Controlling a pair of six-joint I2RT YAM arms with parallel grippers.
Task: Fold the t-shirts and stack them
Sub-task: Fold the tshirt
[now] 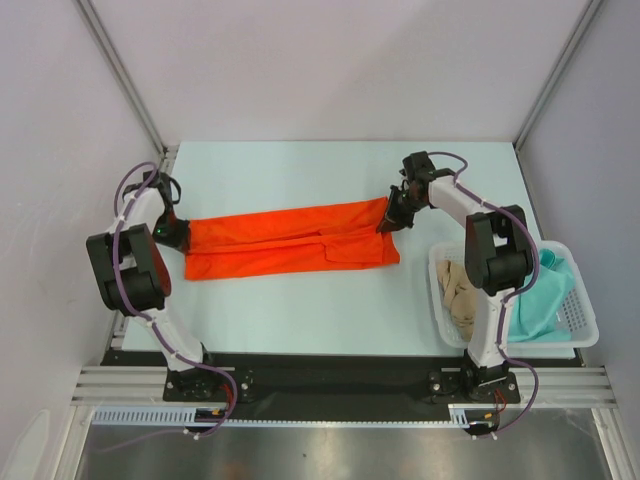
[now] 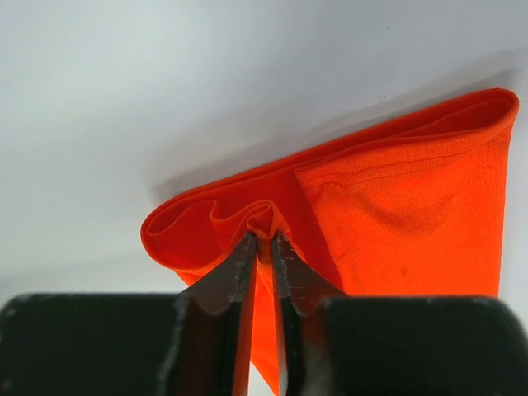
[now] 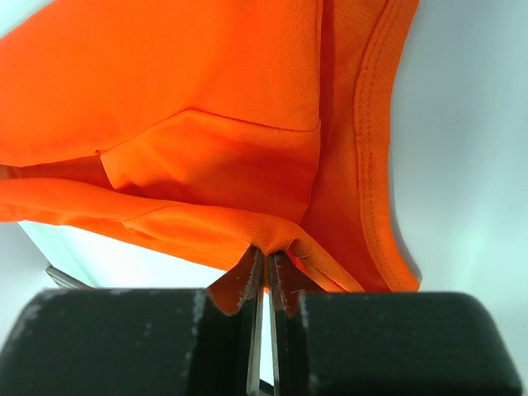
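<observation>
The orange-red t-shirt [image 1: 290, 243] lies folded into a long strip across the table's middle. My left gripper [image 1: 172, 232] is shut on its left end; the left wrist view shows the jaws [image 2: 265, 245] pinching a fold of orange-red cloth [image 2: 396, 206]. My right gripper [image 1: 392, 215] is shut on the shirt's right end, lifted a little; the right wrist view shows the jaws [image 3: 266, 257] pinching a cloth edge [image 3: 206, 140]. The teal-green t-shirt [image 1: 545, 295] and the beige-tan t-shirt [image 1: 462, 293] lie crumpled in the basket.
A white plastic mesh basket [image 1: 583, 310] stands at the right near corner, beside the right arm. Frame posts rise at the back left and back right. The table's near edge is a black rail.
</observation>
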